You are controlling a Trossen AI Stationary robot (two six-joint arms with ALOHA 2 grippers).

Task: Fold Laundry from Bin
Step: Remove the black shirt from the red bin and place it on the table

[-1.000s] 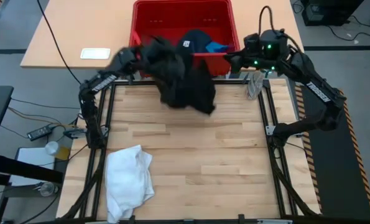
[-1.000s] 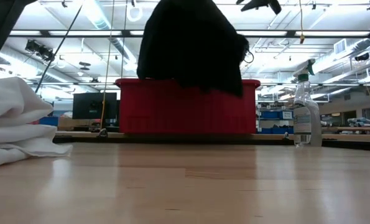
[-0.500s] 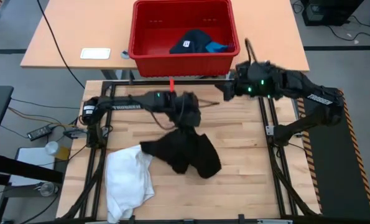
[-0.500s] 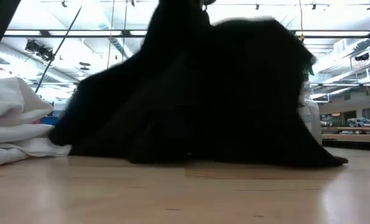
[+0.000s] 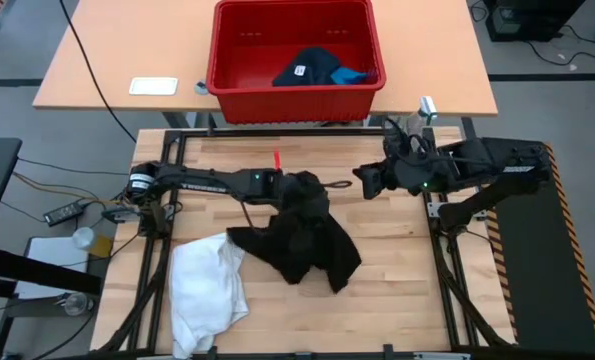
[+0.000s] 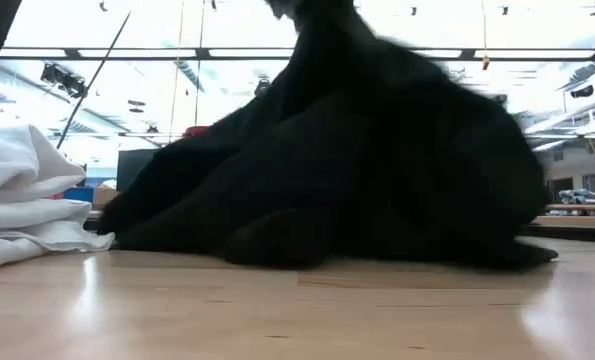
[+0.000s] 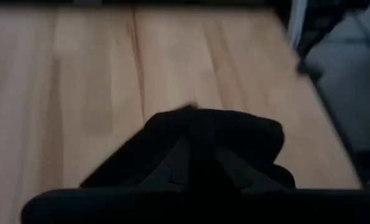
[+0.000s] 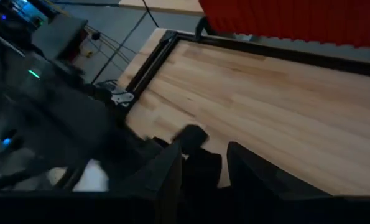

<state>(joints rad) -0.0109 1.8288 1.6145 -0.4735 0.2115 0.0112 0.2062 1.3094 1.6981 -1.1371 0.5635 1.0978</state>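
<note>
The black garment (image 5: 302, 238) lies in a heap on the wooden table, and its top rises to my left gripper (image 5: 297, 186), which is shut on it. In the low view the black garment (image 6: 357, 160) fills the middle. My right gripper (image 5: 352, 184) is open, level, just right of the garment's raised top, with dark cloth showing between its fingers (image 8: 200, 163). The red bin (image 5: 227, 50) stands beyond the table's far edge and holds the dark navy garment with a white tag (image 5: 312, 66) and the small blue one (image 5: 353, 75). The white garment (image 5: 207, 290) lies crumpled at the near left. My left gripper pinches a bunched top part of the black garment (image 5: 307, 192) between its shut fingers, reaching in from the table's left. The cloth covers the fingertips in the wrist view (image 7: 209, 134). The garment slopes slack down from the hold, its bulk resting on the table. I cannot tell whether my right gripper touches the cloth.
The white garment (image 6: 27, 200) sits at the left in the low view. A spray bottle top (image 5: 426, 106) shows at the table's far right corner. Bare wood (image 5: 397, 280) lies to the near right.
My left gripper has carried the black garment from over the bin's near rim toward the near edge and down. The garment, first hanging clear, now lies mostly heaped on the table. My right gripper has come from the far right corner down toward the garment's top.
</note>
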